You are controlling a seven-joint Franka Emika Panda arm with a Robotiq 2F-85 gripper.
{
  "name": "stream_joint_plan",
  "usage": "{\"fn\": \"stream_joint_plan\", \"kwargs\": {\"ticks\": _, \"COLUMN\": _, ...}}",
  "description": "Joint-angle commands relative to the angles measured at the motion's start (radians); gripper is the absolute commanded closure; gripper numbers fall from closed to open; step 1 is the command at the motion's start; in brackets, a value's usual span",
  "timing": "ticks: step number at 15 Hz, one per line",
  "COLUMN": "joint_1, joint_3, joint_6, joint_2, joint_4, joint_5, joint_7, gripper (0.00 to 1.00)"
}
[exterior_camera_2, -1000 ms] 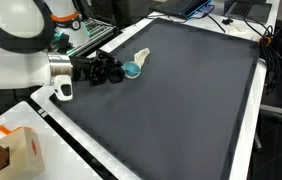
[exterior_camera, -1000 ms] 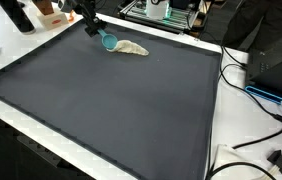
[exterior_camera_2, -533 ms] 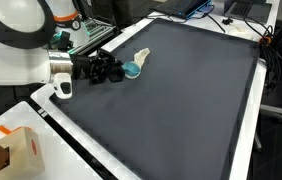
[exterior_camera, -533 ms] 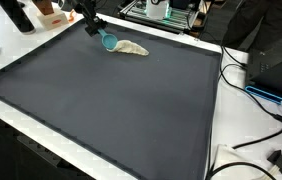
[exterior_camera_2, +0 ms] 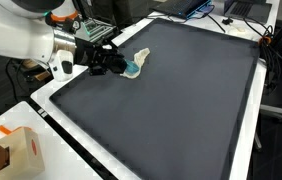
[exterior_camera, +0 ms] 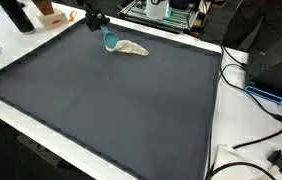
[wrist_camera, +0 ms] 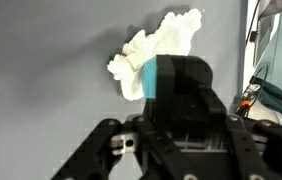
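A small teal object [exterior_camera: 109, 41] is held against a crumpled cream cloth [exterior_camera: 133, 48] at the far edge of the dark mat [exterior_camera: 111, 110]. My gripper [exterior_camera: 104, 32] reaches down with the teal object from the mat's corner. In an exterior view my gripper [exterior_camera_2: 123, 66] has its fingertips at the teal object [exterior_camera_2: 132, 70], with the cloth [exterior_camera_2: 141, 55] just beyond. In the wrist view the black fingers [wrist_camera: 186, 80] stand close together over the teal object [wrist_camera: 158, 78], and the cloth [wrist_camera: 151, 45] spreads out past it. The jaws look shut on the teal object.
A white table rim [exterior_camera_2: 61, 125] frames the mat. Cables and black equipment [exterior_camera: 271, 70] lie off one side, and a metal rack [exterior_camera: 161, 12] stands behind. A cardboard box [exterior_camera_2: 11, 150] sits beside the robot base.
The arm has swung upward and tilted over the mat's corner. The gripper's tips stay at the teal object, which has barely shifted. The cloth has not moved.
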Motion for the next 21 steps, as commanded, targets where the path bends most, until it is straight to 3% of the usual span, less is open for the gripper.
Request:
{"fn": "stream_joint_plan", "kwargs": {"ticks": 1, "joint_1": 0.040, "joint_3": 0.022, "joint_6": 0.105, "joint_2": -0.182, "joint_4": -0.122, "joint_5": -0.084, "joint_7": 0.045, "gripper": 0.75}}
{"fn": "stream_joint_plan", "kwargs": {"ticks": 6, "joint_1": 0.088, "joint_3": 0.086, "joint_6": 0.237, "joint_2": -0.387, "joint_4": -0.212, "joint_5": -0.220, "joint_7": 0.152, "gripper": 0.75}}
{"fn": "stream_joint_plan", "kwargs": {"ticks": 11, "joint_1": 0.123, "joint_3": 0.165, "joint_6": 0.336, "joint_2": -0.552, "joint_4": -0.253, "joint_5": -0.428, "joint_7": 0.410, "gripper": 0.75}}
{"fn": "stream_joint_plan", "kwargs": {"ticks": 16, "joint_1": 0.149, "joint_3": 0.229, "joint_6": 0.290, "joint_2": -0.656, "joint_4": -0.233, "joint_5": -0.729, "joint_7": 0.699, "gripper": 0.75}}
{"fn": "stream_joint_plan", "kwargs": {"ticks": 21, "joint_1": 0.169, "joint_3": 0.283, "joint_6": 0.210, "joint_2": -0.709, "joint_4": -0.199, "joint_5": -0.920, "joint_7": 0.866, "gripper": 0.75}}
